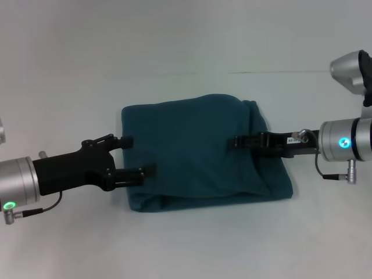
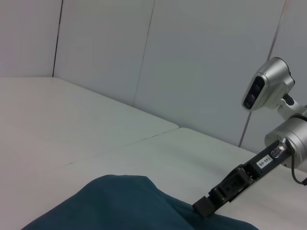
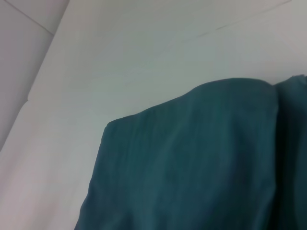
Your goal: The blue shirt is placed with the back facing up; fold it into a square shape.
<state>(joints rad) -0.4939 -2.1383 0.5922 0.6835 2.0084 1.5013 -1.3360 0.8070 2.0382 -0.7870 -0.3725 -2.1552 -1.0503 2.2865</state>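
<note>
Your blue shirt (image 1: 200,148) lies already folded to a near square in the middle of the counter (image 1: 186,35), between both arms: left gripper (image 1: 135,156) spread open at its left edge, right gripper (image 1: 237,142) over its right half, state unclear.

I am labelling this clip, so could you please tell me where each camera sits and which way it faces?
Head: above, looking down at the blue shirt on the table; left gripper and right gripper show.
Left wrist: low, looking across the shirt at the right gripper.
Right wrist: close over the shirt; no body shows.
All share the shirt.
</note>
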